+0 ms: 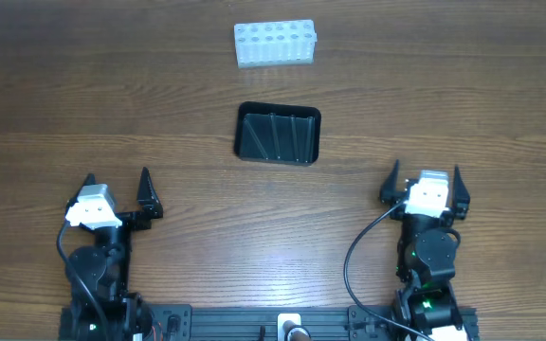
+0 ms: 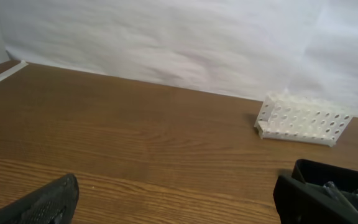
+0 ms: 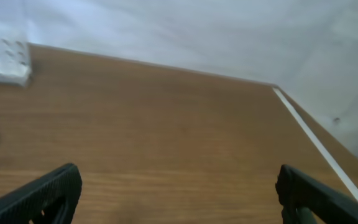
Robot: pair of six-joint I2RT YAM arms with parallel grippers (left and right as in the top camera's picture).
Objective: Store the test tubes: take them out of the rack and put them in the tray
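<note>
Well, the white rack (image 1: 275, 44) sits at the far side of the table (image 1: 112, 104). I can see no tubes standing up in its holes. The black tray (image 1: 239, 134) lies a little nearer the arms. The clear test tubes (image 1: 279, 134) lie side by side inside it, so the job looks about done.

The left tool (image 1: 118, 180) is wide open and holds nothing. It sits near its own base, well apart from the tray. The right tool (image 1: 426, 172) is wide open too, with nothing in it, near its base on the other side.

I think the step now is to check and then rest. The holes are small and hard to see into from above. A look along the rack from the side would help make sure no tube is left. If there is one, take it near its top with a soft grip. Lift it straight up so the light rack does not come along, then lay it flat beside the others. If there is none, both tools should keep away so they do not bump the tray.
</note>
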